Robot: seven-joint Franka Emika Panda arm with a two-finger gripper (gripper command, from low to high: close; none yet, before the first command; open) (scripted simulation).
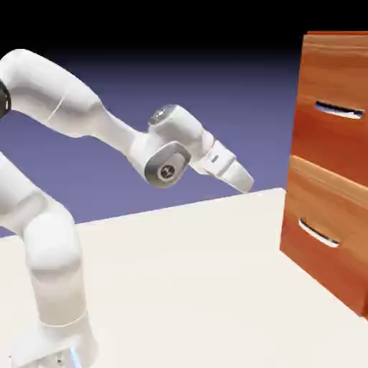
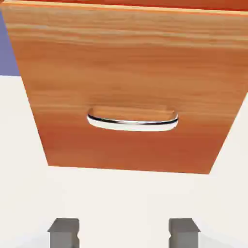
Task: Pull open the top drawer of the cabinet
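The gripper (image 1: 245, 183) stands wide open, clear of the cabinet (image 1: 294, 144) and aimed toward 4 o'clock in the exterior view. In the hand view its fingertips (image 2: 64, 234) sit at 7 and 5 o'clock, well apart, with only pale table (image 2: 123, 196) showing between them. The top drawer (image 1: 334, 75), shut, is at 2 o'clock in the exterior view, its handle (image 1: 338, 110) untouched.

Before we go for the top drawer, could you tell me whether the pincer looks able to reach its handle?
Probably yes: the pincer hangs open before the cabinet, with nothing visible between it and the handle.
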